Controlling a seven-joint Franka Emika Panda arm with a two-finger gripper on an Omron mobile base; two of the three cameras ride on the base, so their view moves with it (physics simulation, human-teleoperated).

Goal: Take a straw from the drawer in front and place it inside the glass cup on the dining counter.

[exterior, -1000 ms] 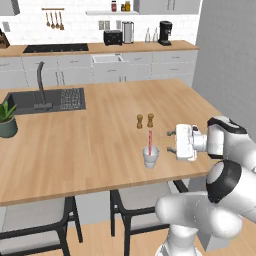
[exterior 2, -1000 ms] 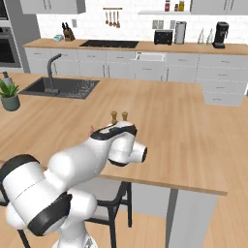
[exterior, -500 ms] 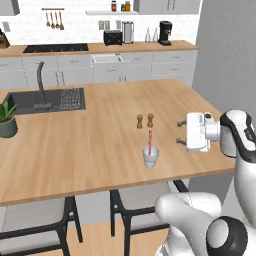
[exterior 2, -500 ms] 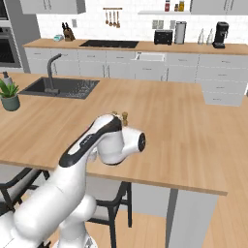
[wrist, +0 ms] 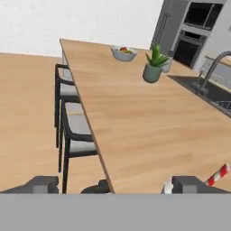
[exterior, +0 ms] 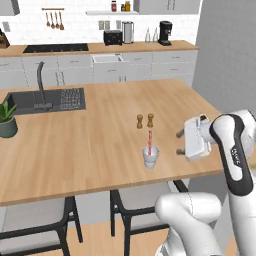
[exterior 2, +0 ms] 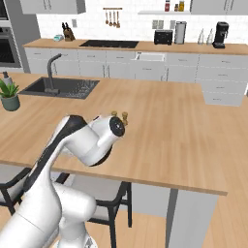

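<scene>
A: State of the fingers [exterior: 179,133]?

B: Spread wide, gripping nothing. Held level above the bench [exterior: 90,145], tips aimed across it.

A: And the straw [exterior: 149,142]?

B: Standing in the cup [exterior: 150,156], leaning on the rim, just ahead of the tips and clear of them. From the hand view, off to one side, outside the gap and past one fingertip, not between the two.

A: So, placing done?

B: Looks so, judging by the straw inside and the open grip. Only the retreat left, most likely.

A: How to do that well?

B: Pull straight back along the line of the fingers, away from the cup. Keep them spread and level. Avoid any sideways swing toward the straw's side, since a light tumbler with a tall stick in it should tip at the smallest nudge.

A: Anything else near the tips?

B: Shakers [exterior: 145,120] beyond the cup, farther from the tips. No risk there on a backward path.

A: Height?

B: Lift a little before turning the wrist, to clear the bench edge under the hand.
</scene>
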